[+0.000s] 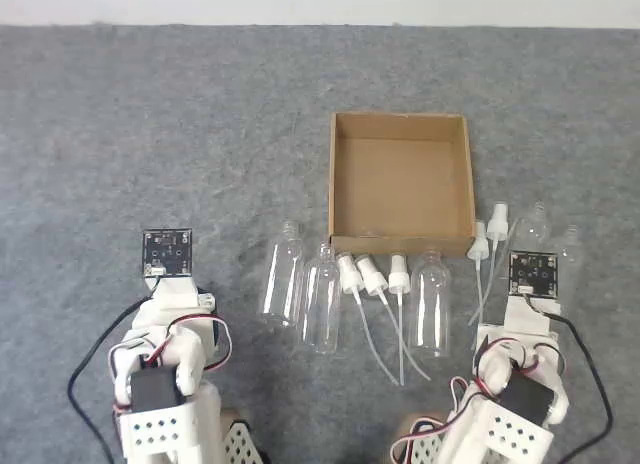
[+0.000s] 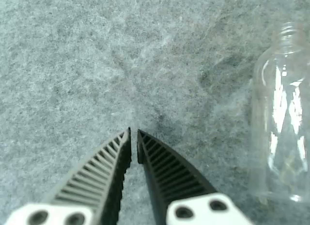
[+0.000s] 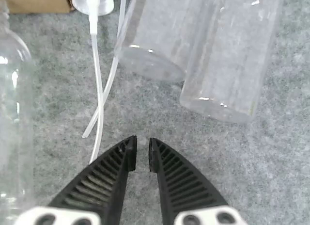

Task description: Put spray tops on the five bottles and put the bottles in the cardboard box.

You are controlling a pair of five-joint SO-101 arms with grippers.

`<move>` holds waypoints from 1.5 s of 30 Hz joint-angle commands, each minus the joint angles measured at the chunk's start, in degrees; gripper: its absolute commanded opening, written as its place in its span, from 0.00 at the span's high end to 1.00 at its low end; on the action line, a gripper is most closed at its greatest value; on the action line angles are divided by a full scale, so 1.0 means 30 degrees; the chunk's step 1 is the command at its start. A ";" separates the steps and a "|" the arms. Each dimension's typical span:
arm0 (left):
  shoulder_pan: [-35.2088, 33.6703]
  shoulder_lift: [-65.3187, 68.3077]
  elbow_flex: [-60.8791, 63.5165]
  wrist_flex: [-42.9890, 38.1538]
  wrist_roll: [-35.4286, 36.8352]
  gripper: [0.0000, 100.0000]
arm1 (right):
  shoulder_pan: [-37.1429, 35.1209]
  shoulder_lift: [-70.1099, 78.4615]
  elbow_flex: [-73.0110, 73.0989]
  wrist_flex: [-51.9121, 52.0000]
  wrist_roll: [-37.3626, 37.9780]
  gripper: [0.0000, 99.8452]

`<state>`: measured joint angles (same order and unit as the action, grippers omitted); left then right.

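While they hover low over the grey surface, the left tool and right tool are almost closed, holding nothing. Five uncapped bottles and loose spray tops lie by the near side of the empty cardboard box, apparently within easy reach.

Both arms sit folded back, left pincer and right pincer each closed.
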<state>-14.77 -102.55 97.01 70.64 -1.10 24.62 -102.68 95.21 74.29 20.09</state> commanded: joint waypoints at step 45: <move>0.0147 -0.0205 -0.0132 0.0147 0.0088 0.99 | 0.0103 -0.0073 0.0352 -0.6725 0.0234 0.98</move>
<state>-14.77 -102.55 97.01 70.64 -1.10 24.62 -102.68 95.21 61.71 20.09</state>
